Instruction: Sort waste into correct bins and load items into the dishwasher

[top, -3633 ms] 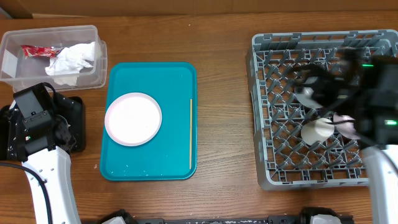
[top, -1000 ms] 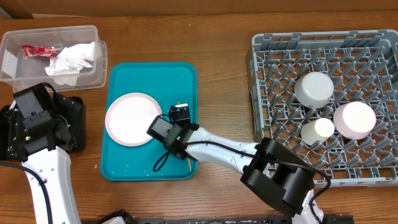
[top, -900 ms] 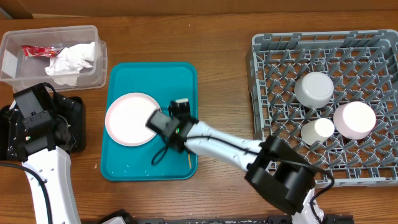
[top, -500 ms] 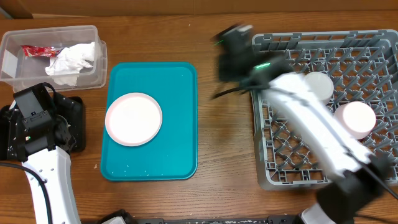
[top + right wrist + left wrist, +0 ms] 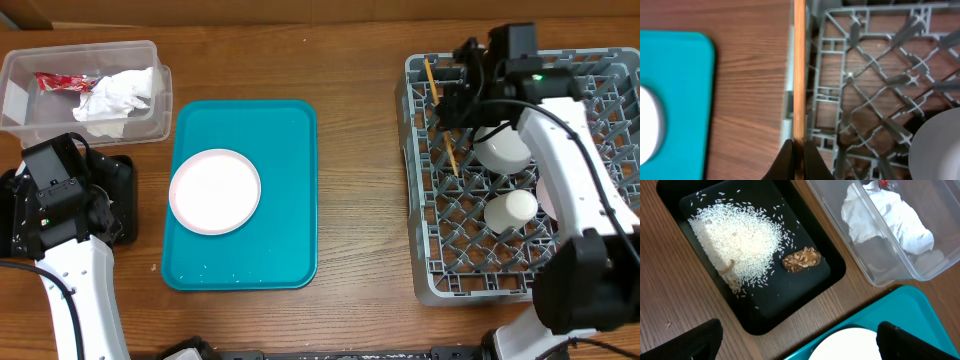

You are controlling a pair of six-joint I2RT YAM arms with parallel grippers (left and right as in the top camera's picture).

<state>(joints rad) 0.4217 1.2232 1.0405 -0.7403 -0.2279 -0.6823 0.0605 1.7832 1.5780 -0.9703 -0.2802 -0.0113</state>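
Note:
My right gripper (image 5: 452, 108) is shut on a thin wooden stick (image 5: 440, 115) and holds it over the back left part of the grey dish rack (image 5: 430, 250). In the right wrist view the stick (image 5: 799, 70) runs straight up from the closed gripper (image 5: 799, 157), along the rack's left wall (image 5: 812, 90). A white bowl (image 5: 503, 148) and a small cup (image 5: 512, 208) sit in the rack. A pinkish-white plate (image 5: 214, 191) lies on the teal tray (image 5: 280, 140). My left gripper (image 5: 800, 337) is open above the table, near the black tray (image 5: 815, 287) of rice (image 5: 740, 242).
A brown lump (image 5: 801, 260) lies beside the rice. The clear tub (image 5: 150, 55) at the back left holds white tissues (image 5: 120, 95) and a red wrapper (image 5: 62, 82). Bare wood lies between the teal tray and the rack.
The right gripper lifted the stick off the teal tray's right side and carried it right and back to the rack. The left arm has not moved.

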